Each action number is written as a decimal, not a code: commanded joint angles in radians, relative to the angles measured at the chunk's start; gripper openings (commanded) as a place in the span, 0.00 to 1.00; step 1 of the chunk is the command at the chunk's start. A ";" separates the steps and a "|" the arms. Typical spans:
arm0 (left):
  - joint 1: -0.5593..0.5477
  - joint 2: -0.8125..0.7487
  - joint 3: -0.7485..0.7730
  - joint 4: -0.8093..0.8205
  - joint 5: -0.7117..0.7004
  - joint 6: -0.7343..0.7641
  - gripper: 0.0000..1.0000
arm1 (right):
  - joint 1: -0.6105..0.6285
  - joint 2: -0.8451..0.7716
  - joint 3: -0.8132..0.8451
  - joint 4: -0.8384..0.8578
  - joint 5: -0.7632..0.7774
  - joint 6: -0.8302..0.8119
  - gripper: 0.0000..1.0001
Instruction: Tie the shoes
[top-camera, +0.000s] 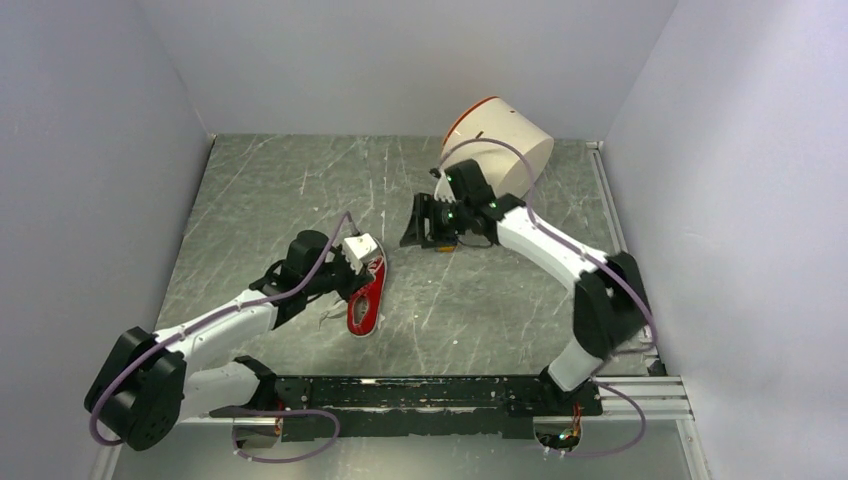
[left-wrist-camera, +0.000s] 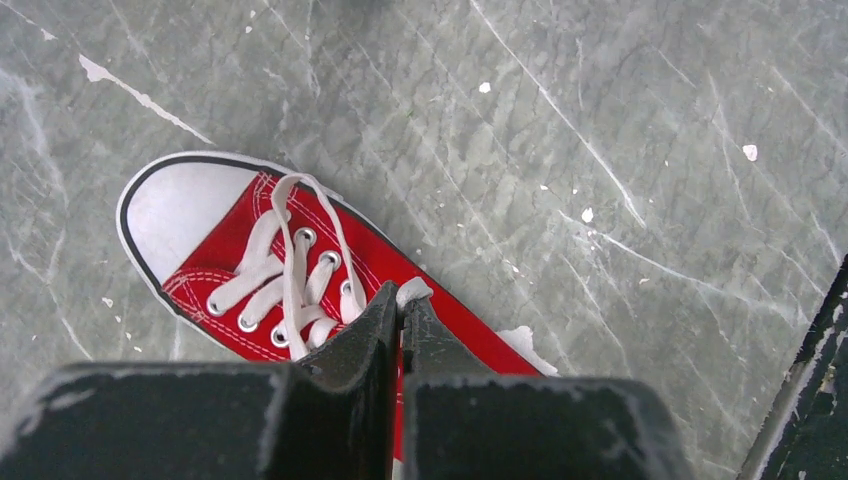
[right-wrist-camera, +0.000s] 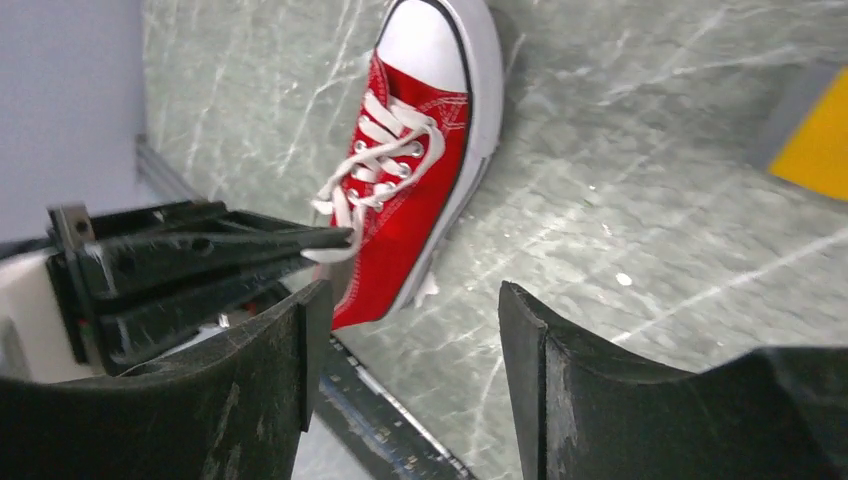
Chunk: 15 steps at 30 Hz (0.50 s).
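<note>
The small red sneaker (top-camera: 368, 300) with white laces lies on the grey table left of centre, its toe toward the back. My left gripper (top-camera: 350, 282) sits over its lace area. In the left wrist view the shoe (left-wrist-camera: 210, 215) shows its white toe cap, and the left gripper (left-wrist-camera: 400, 296) is shut on a white lace end (left-wrist-camera: 413, 291). My right gripper (top-camera: 421, 226) hovers open and empty beyond the shoe. In the right wrist view it (right-wrist-camera: 408, 300) stands apart from the shoe (right-wrist-camera: 425, 180), and the left gripper (right-wrist-camera: 335, 238) holds the lace there.
A white cylinder with an orange rim (top-camera: 500, 140) lies at the back right behind the right arm. A black rail (top-camera: 430, 393) runs along the near edge. White walls close in the left, back and right sides.
</note>
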 joint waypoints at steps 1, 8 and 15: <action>0.009 0.054 0.064 -0.050 0.053 0.039 0.05 | 0.027 -0.177 -0.206 0.139 0.308 -0.048 0.65; 0.047 0.175 0.170 -0.135 0.097 0.045 0.05 | 0.204 -0.499 -0.492 0.346 0.450 -0.414 0.67; 0.075 0.278 0.254 -0.192 0.135 0.031 0.05 | 0.483 -0.673 -0.690 0.649 0.333 -0.851 0.60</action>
